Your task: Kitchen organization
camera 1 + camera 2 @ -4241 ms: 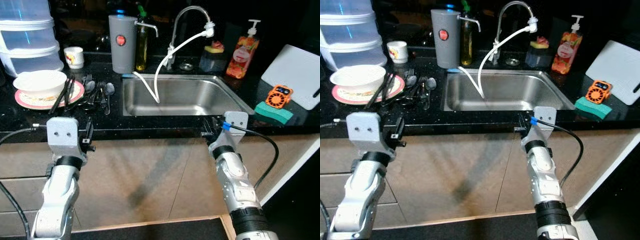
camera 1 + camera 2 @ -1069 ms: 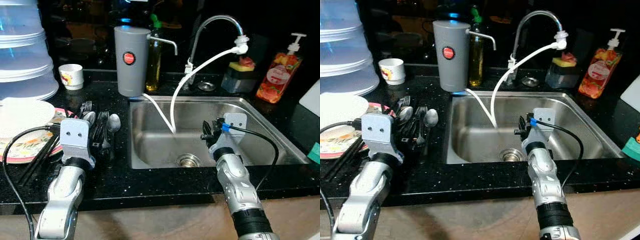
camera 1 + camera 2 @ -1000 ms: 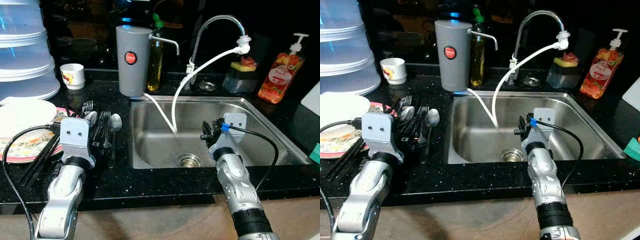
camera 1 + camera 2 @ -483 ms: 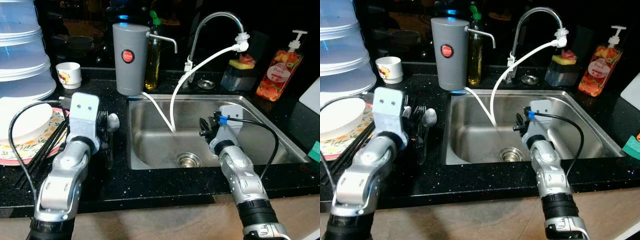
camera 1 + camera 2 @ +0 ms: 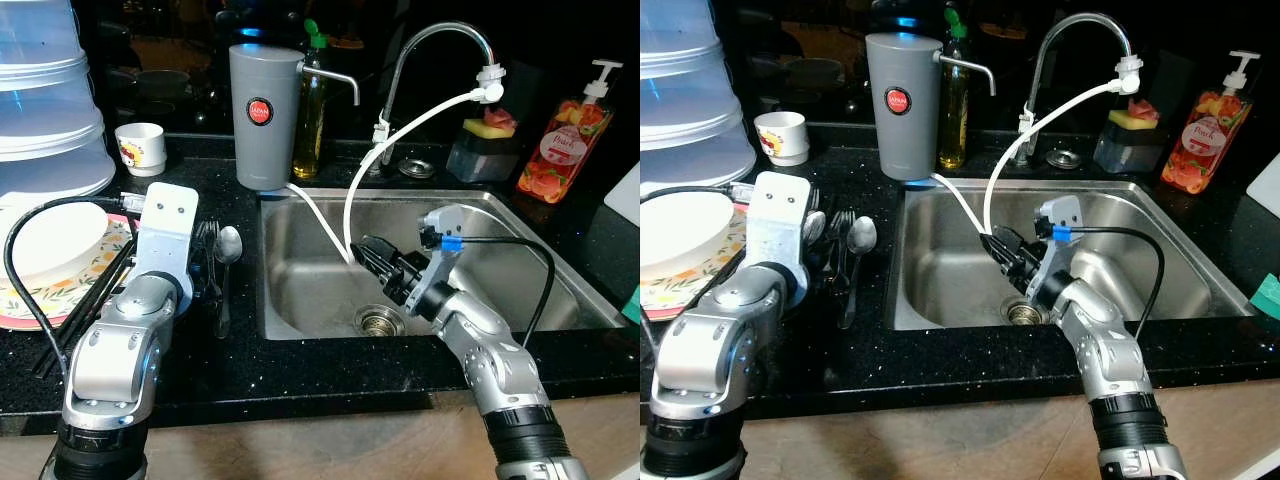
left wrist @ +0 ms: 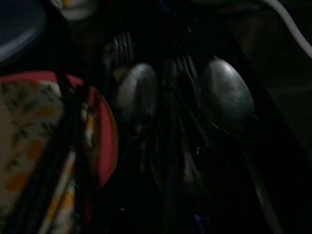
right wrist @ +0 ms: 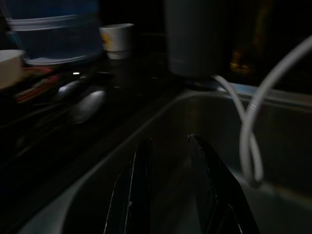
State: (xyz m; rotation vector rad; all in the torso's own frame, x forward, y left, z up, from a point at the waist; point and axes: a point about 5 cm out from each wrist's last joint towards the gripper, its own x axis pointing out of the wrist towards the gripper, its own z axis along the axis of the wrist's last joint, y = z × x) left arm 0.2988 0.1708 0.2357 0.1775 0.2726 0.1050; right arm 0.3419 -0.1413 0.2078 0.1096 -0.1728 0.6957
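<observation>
Black stone table across the frame, steel sink sunk into it at centre-right, white hose looping down from the tap. At ten o'clock, the stacked clear containers; at nine, the white bowl on a floral plate with black chopsticks across its rim. Between plate and sink lies the cutlery, spoons and forks side by side, one spoon bright in the left wrist view.

The left gripper hangs right over that cutlery, fingers hidden behind the wrist, so spread or pressed together, I cannot tell. The right gripper is above the sink, aimed toward nine o'clock, fingers slightly spread and holding nothing.

My read: a cutlery pick is coming. Best played by singling out one handle, coming straight down, and closing across the narrow shaft. The pieces touch, so a sloppy close drags neighbours. Keep the right arm clear of the hose.
</observation>
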